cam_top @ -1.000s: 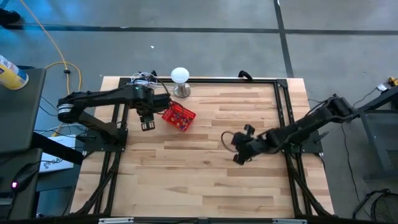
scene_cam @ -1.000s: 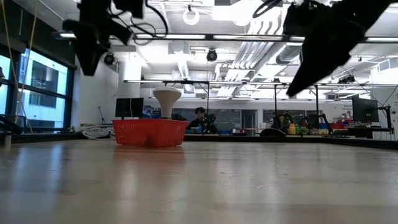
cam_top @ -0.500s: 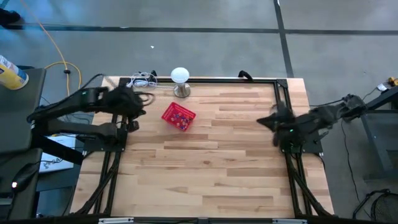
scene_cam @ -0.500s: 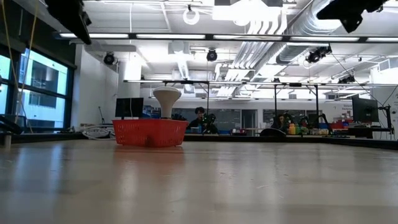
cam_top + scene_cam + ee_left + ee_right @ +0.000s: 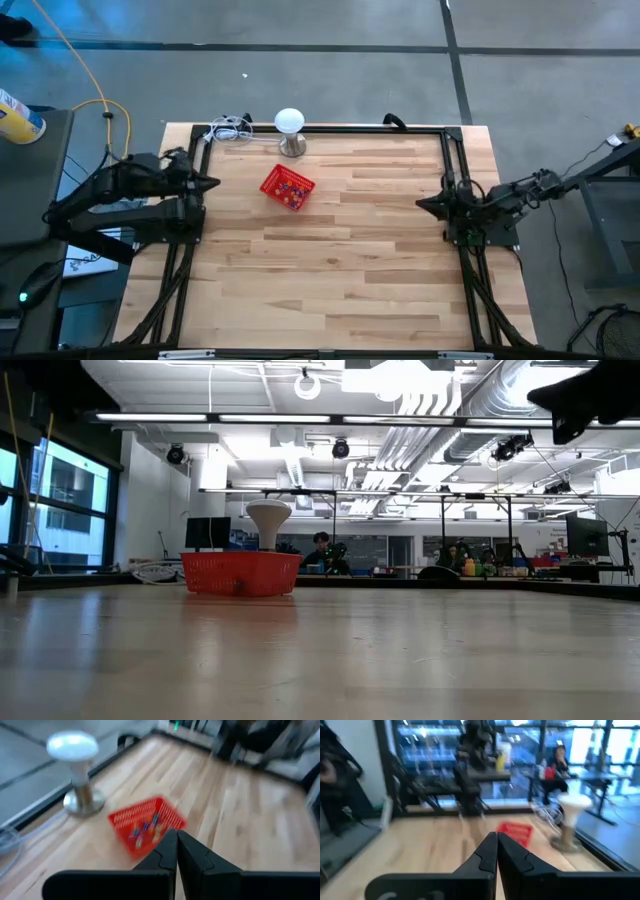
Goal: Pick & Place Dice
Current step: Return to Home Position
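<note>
Left gripper (image 5: 211,183) and right gripper (image 5: 421,204), each pressed together, hung at opposite desk (image 5: 330,270) edges; dice (image 5: 150,826) apparently lay in red basket (image 5: 132,810).

The high view looked straight down on the whole table (image 5: 330,260); the low view sat at tabletop level, facing the room. Wrist views looked inward past the left gripper (image 5: 176,835) and right gripper (image 5: 496,836) from opposite sides. All shared the basket (image 5: 288,187).

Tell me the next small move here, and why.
Probably just settle both arms into their rest pose. The dice lie in the red basket, I see none loose on the table, and the left gripper and right gripper are shut at the table's side edges, holding nothing.
</note>
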Available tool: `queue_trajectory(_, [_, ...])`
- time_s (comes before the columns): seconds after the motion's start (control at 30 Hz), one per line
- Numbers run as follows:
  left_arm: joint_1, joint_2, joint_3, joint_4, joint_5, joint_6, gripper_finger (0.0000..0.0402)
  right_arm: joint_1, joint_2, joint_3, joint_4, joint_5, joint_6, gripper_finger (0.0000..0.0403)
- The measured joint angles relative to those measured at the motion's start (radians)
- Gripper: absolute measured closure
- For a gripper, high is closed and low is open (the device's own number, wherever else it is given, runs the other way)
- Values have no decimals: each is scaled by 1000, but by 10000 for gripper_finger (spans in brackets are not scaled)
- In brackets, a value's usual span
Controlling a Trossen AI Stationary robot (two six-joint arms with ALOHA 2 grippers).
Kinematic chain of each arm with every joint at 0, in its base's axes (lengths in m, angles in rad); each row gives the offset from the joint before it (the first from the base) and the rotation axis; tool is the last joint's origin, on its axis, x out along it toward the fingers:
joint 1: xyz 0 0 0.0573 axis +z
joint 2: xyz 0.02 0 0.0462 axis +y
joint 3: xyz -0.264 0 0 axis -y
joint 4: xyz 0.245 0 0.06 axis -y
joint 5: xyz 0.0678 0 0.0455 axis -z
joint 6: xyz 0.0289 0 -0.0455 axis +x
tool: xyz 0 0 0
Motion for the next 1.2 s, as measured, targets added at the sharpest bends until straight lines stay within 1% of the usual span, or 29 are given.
queue_trajectory(0.07, [-1,-51,-2,15,23,-26,399,-8,9,-37,54,-24,-1,402])
queue_trajectory(0.13, [-1,-94,-13,15,43,-52,399,-20,8,-74,55,-24,0,402])
queue_trajectory(0.2, [-1,-135,-32,30,51,-80,399,-31,1,-103,85,-60,26,402])
queue_trajectory(0.3, [-1,-197,-81,86,52,-122,399,-47,-2,-169,110,-76,54,402])
queue_trajectory(0.4, [-1,-241,-154,154,52,-130,399,-64,2,-195,187,-98,67,402])
queue_trajectory(0.5, [-1,-231,-210,214,59,-140,399,-77,13,-203,202,-146,57,402])
queue_trajectory(0.6, [-1,-211,-261,332,64,-146,399,-86,12,-206,205,-151,59,402])
queue_trajectory(0.8, [-3,-195,-383,495,63,-149,399,-102,15,-207,202,-158,37,402])
queue_trajectory(0.9, [-3,-193,-454,545,63,-140,399,-110,16,-207,201,-158,6,402])
queue_trajectory(1.13, [-5,-193,-636,705,111,-127,399,-115,16,-207,200,-158,27,402])
queue_trajectory(1.2, [-4,-192,-680,784,112,-124,399,-115,16,-207,200,-158,28,402])
